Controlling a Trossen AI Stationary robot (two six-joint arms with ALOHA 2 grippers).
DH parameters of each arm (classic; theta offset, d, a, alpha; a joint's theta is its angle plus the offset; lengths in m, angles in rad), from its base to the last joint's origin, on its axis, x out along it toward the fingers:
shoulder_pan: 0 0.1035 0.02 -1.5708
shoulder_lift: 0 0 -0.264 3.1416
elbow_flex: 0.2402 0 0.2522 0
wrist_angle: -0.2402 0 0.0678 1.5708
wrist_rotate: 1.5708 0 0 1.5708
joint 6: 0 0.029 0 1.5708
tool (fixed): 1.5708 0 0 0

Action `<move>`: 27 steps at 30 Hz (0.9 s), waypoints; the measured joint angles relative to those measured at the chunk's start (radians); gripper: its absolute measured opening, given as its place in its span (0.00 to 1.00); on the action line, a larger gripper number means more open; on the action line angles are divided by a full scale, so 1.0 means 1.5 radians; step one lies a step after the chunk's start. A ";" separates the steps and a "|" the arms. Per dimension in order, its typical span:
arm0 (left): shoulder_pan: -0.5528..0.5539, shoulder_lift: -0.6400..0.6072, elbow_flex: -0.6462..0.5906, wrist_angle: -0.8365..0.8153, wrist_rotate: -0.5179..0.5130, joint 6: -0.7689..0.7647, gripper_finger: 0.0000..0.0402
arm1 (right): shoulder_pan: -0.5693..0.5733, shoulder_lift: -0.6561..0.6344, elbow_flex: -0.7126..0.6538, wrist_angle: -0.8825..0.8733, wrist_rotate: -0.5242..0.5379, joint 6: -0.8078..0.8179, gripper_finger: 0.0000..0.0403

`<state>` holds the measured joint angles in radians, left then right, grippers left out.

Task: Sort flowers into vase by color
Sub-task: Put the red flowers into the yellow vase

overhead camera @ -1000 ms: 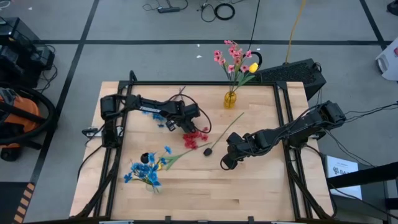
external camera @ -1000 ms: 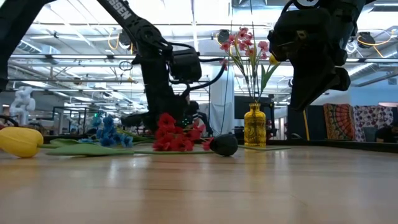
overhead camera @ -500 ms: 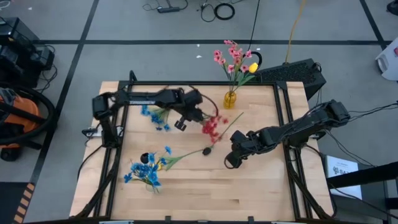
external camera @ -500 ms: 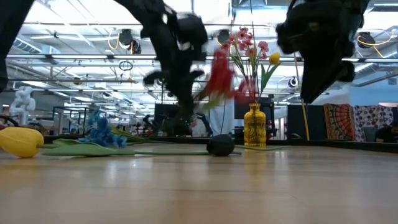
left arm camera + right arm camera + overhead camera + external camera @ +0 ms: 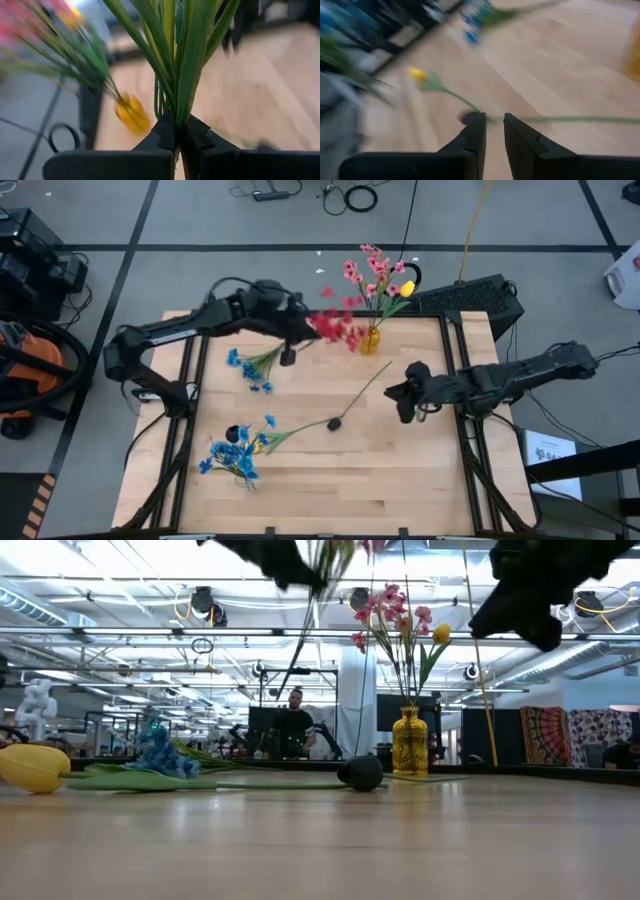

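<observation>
My left gripper is high over the table's far edge, shut on a red flower sprig whose blooms reach toward the yellow vase. The vase holds pink blooms and a yellow bud. Two blue sprigs lie flat on the table. A dark-headed flower also lies flat, its stem running toward the vase. My right gripper hovers right of that stem, open, with nothing between its fingers. My left gripper pinches the red sprig's bunch of green stems and leaves between its two fingers. The sprig is lifted clear of the table. Its leaves run forward past the fingertips, and its red blooms are on the vase's side.
A yellow bud on a green stem lies on the table by the nearer blue sprig. Black frame rails run along the table's left, right and far sides. Bare wood shows at the near right.
My left gripper has taken hold of the red sprig, which lay on the table. It has lifted the sprig clear, moving up and toward the far edge, up to the vase. My right gripper has risen and drawn back toward the table's right edge.
</observation>
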<state>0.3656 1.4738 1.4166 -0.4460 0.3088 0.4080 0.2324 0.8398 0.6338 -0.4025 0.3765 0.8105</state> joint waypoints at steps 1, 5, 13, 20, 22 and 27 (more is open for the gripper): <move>0.000 -0.015 0.000 0.020 0.000 -0.015 0.02 | -0.008 -0.026 -0.034 0.060 -0.015 -0.008 0.15; 0.000 -0.059 0.000 0.080 0.024 -0.099 0.02 | -0.030 -0.088 -0.142 0.298 -0.023 -0.042 0.15; -0.021 -0.087 0.000 0.099 0.074 -0.211 0.02 | -0.087 -0.078 -0.189 0.465 -0.018 -0.128 0.15; -0.068 -0.018 -0.008 0.178 0.001 -0.247 0.02 | -0.163 -0.062 -0.169 0.464 -0.117 -0.185 0.15; -0.076 0.008 -0.010 0.226 -0.001 -0.267 0.02 | -0.181 -0.062 -0.159 0.463 -0.130 -0.215 0.15; -0.084 0.070 -0.011 0.318 -0.004 -0.303 0.02 | -0.215 -0.062 -0.117 0.449 -0.130 -0.247 0.15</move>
<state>0.2398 1.5788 1.4008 0.0311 0.3024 -0.0460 -0.0896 0.7471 0.4580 0.2717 0.1809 0.4402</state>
